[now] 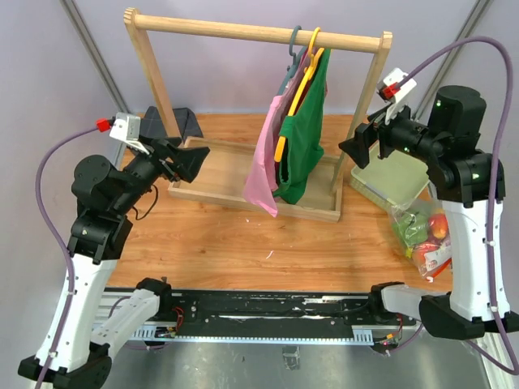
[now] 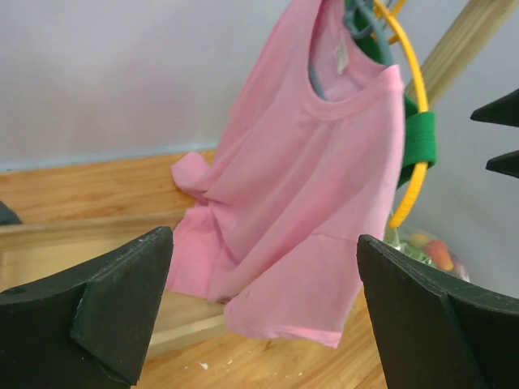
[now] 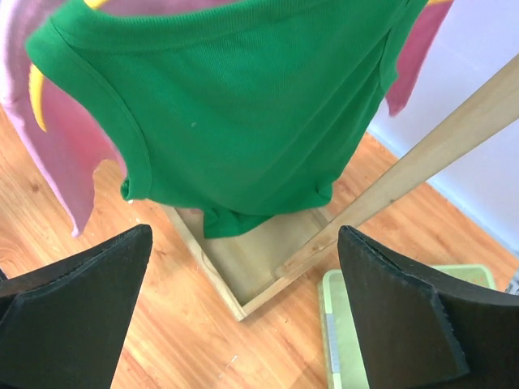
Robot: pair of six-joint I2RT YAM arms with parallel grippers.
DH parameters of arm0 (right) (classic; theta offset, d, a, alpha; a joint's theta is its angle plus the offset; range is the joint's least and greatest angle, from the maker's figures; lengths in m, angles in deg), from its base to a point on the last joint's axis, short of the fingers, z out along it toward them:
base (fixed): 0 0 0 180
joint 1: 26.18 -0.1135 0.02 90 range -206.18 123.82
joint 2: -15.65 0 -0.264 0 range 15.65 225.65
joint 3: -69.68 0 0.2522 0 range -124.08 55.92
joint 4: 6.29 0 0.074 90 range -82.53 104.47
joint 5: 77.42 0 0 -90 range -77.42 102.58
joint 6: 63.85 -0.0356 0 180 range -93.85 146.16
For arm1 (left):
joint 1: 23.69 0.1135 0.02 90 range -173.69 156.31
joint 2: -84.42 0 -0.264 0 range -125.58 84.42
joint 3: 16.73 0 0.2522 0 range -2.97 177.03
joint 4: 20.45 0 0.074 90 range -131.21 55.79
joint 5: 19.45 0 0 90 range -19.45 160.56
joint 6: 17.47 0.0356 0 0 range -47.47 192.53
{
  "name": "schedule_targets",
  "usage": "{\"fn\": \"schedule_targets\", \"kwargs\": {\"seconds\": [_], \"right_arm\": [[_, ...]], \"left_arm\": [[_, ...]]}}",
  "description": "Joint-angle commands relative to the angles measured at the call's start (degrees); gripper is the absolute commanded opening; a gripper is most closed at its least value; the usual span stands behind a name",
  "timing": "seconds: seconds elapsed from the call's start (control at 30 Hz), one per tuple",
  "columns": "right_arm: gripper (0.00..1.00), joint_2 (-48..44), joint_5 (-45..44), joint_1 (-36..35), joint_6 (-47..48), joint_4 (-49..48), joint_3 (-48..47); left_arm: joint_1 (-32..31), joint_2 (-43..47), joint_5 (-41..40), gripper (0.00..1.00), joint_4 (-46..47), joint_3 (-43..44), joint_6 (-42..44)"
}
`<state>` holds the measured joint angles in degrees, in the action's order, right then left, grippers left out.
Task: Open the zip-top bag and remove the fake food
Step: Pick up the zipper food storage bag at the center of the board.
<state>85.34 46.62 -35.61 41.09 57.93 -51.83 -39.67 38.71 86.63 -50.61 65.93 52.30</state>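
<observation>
Left tool (image 2: 263,247), right tool (image 3: 243,235) released, empty. Risk — snagging hung shirts (image 1: 302,134) en route; nudging zip-top bag (image 1: 415,212) with fake food (image 1: 439,226) off desk's (image 1: 227,235) right edge.

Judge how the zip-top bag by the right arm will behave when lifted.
Likely floppy: the zip-top bag is crinkled clear plastic slumped on the table. Its fake food, loose red and green pieces, would probably slide and bunch downward.

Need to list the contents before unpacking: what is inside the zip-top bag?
Inside the zip-top bag, green leafy pieces and a red round fruit show. The crinkled plastic and piled pieces hide whatever else it holds.
</observation>
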Motion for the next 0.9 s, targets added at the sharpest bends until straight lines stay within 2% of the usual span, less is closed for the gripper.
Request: {"fn": "schedule_targets", "kwargs": {"seconds": [0.0, 0.27, 0.47, 0.57, 0.67, 0.77, 0.87], "right_arm": [[0.98, -1.50, -5.37, -2.42, -1.27, -1.85, 4.71], [0.98, -6.01, -11.33, -6.18, 1.52, -2.26, 17.21], [0.98, -10.59, -8.54, -7.73, 9.00, -1.10, 27.59], [0.98, -12.48, -11.32, -7.91, 12.41, -3.54, 35.24], [0.98, -12.82, -12.17, -5.10, 12.04, -6.04, 40.91], [0.98, -12.16, -9.81, -0.95, 12.61, -6.81, 44.49], [0.98, -10.86, -7.54, 4.24, 12.88, -7.42, 46.29]], "left_arm": [[4.29, 3.18, 3.05, 0.99, 2.02, -4.71, -1.80], [12.74, 9.55, 7.93, 0.99, 5.64, -18.01, -6.57], [17.47, 12.50, 13.16, 0.99, 9.50, -27.36, -11.21], [18.69, 12.55, 14.65, 0.99, 9.46, -30.48, -11.82], [17.04, 12.28, 12.04, 0.99, 7.01, -32.26, -10.13], [12.22, 12.60, 6.35, 0.99, 5.61, -34.14, -9.27], [7.59, 12.59, 4.01, 0.99, 6.32, -36.56, -10.32]]}}
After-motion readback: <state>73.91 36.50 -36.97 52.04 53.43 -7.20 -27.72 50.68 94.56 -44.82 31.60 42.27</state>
